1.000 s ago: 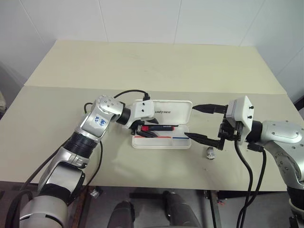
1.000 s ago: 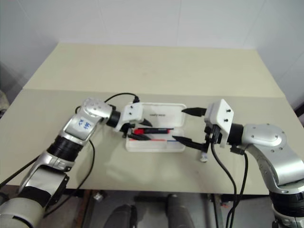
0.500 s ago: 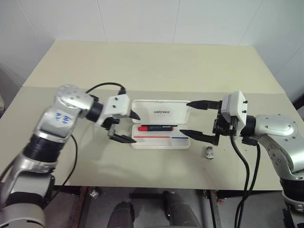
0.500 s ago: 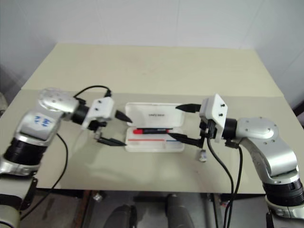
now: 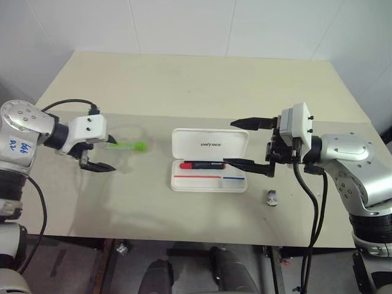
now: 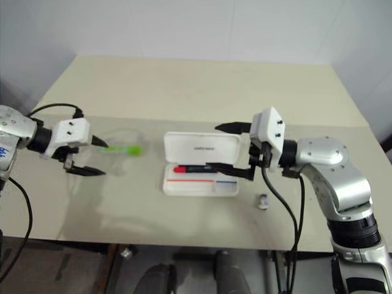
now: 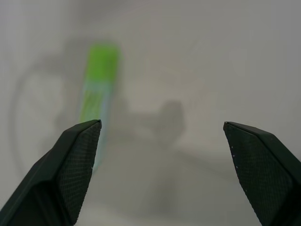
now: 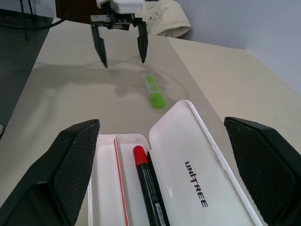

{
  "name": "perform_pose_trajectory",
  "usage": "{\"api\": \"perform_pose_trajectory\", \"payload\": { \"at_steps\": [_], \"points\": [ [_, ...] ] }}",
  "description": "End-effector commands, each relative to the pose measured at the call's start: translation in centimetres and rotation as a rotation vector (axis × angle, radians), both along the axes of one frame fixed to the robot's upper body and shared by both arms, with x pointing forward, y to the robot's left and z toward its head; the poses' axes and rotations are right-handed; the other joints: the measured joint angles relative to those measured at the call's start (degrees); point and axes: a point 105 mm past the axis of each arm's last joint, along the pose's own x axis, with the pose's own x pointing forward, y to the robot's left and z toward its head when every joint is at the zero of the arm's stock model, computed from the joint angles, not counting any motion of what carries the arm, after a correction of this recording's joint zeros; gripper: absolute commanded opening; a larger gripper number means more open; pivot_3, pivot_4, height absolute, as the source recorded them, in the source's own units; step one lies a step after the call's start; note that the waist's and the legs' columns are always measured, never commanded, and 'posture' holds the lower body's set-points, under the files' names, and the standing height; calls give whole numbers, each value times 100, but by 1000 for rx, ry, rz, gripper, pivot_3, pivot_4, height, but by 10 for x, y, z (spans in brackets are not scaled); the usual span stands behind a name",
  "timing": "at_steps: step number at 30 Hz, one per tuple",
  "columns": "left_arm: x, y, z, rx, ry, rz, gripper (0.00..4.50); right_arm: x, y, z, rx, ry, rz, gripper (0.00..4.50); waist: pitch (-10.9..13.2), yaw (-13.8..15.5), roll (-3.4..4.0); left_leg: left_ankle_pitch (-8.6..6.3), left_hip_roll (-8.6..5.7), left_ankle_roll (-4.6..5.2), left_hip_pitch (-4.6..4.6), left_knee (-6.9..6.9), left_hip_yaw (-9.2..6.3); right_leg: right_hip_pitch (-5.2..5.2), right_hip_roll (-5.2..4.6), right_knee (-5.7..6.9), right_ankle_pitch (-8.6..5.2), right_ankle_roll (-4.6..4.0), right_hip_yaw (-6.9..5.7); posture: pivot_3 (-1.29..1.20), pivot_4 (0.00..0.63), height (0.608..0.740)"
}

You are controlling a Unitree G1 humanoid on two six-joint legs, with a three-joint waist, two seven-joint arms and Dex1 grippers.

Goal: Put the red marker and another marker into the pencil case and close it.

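Note:
The white pencil case point(image 5: 185, 143) lies open at the table's middle, its lid tipped back. The red marker point(image 5: 201, 165) rests in its tray, and the right wrist view shows it too point(image 8: 145, 181). The other marker, a light-green highlighter point(image 5: 129, 146), lies on the table left of the case. My left gripper point(image 5: 108, 154) hangs open just left of the highlighter, holding nothing. In the left wrist view the highlighter point(image 7: 98, 86) sits near one fingertip. My right gripper point(image 5: 233, 143) is open and level at the case's right end, one finger over the lid's corner and one over the tray.
A small grey object point(image 5: 272, 196) lies on the table right of the case, near the front edge. A seam point(image 5: 184, 116) crosses the tabletop behind the case. A white wall stands behind the table.
My left gripper opened, drew out of the case and swung left to the highlighter, leaving the red marker in the tray. My right gripper edged left toward the lid.

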Motion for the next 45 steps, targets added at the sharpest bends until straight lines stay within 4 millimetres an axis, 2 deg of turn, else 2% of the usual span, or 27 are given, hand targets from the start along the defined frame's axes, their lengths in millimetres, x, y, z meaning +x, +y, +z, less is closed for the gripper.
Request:
{"api": "perform_pose_trajectory", "payload": {
  "at_steps": [1,5,12,30,33,41,45],
  "points": [
    [11,7,2,25,-46,-5,4466,-5,5,11,8,-47,31,4500,0,6,0,0,0,0,-3,0,0,0,0,-3,1,2,-1,0,150,740],
    [29,10,-1,41,-95,24,4466,-5,7,14,11,-54,33,4500,0,8,-1,0,0,0,-10,0,0,-1,-2,-10,5,9,-3,0,150,740],
    [49,-7,1,28,-134,15,4466,-7,6,16,12,-56,24,4500,0,0,-1,-2,0,0,-15,-1,0,-1,-2,-9,11,19,-3,0,150,740],
    [60,-35,-37,-25,-5,72,4466,-13,1,20,14,-69,-31,4500,0,39,-1,-2,-2,1,-10,1,0,0,-2,-8,12,22,-1,0,150,740],
    [59,-42,-43,-81,30,84,3849,-16,0,21,14,-69,-46,4500,-1,111,-1,-2,-3,1,-7,5,0,1,-2,-1,12,21,-1,0,150,740],
    [56,-41,-51,-90,54,92,1199,-19,-1,22,17,-66,-67,4500,-2,147,-2,-1,-4,-1,-9,8,0,2,-3,-3,13,22,1,0,150,740],
    [56,-38,-48,-92,30,88,1135,-18,1,22,18,-66,-62,4500,-2,147,-2,-1,-3,-1,-8,6,0,2,-2,-2,13,21,0,0,150,740]
  ]
}}
